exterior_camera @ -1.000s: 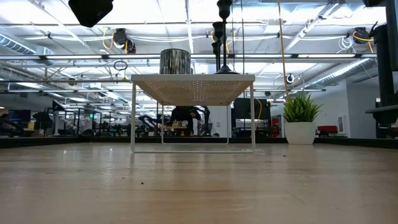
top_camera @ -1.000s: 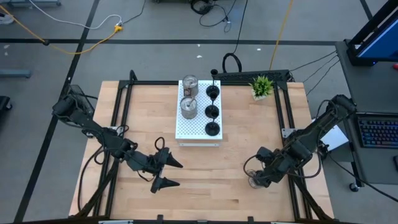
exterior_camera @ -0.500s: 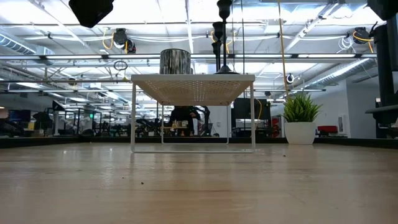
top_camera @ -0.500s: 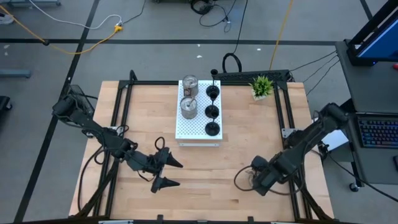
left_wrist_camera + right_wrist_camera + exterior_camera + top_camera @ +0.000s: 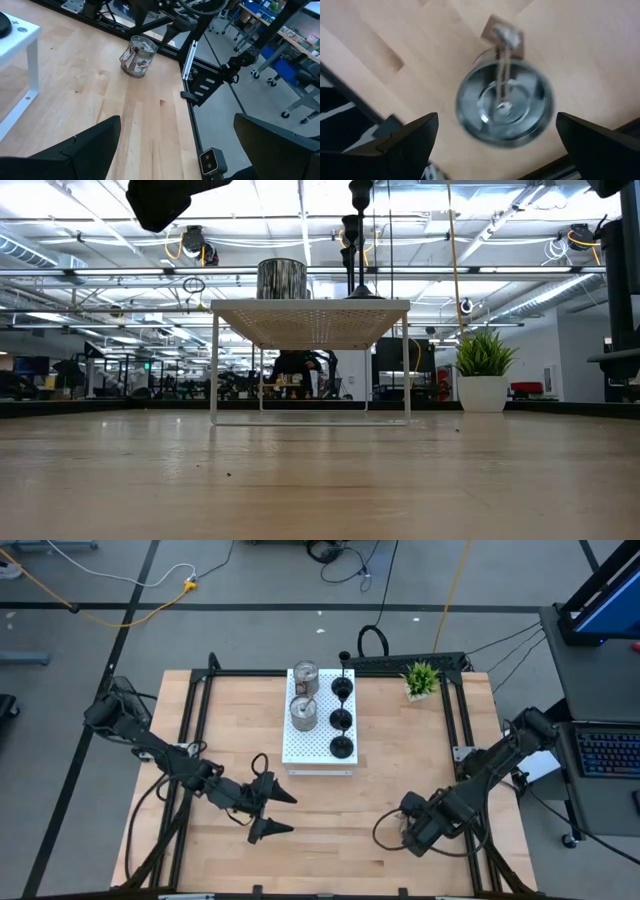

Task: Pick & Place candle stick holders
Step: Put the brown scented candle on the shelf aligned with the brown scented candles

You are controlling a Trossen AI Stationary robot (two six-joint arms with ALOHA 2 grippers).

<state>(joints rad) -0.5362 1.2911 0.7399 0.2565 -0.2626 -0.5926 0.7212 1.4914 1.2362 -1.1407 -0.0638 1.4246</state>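
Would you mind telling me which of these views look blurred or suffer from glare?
Right wrist view: the silver holder is smeared by motion blur. Low view: bright ceiling lights wash out the top, leaving the rack backlit. High and left wrist views look sharp and evenly lit.

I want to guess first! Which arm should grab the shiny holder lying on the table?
Probably the right. Its open tool hangs just above the silver holder near the table's right edge. The left tool, also open, sits much farther away.
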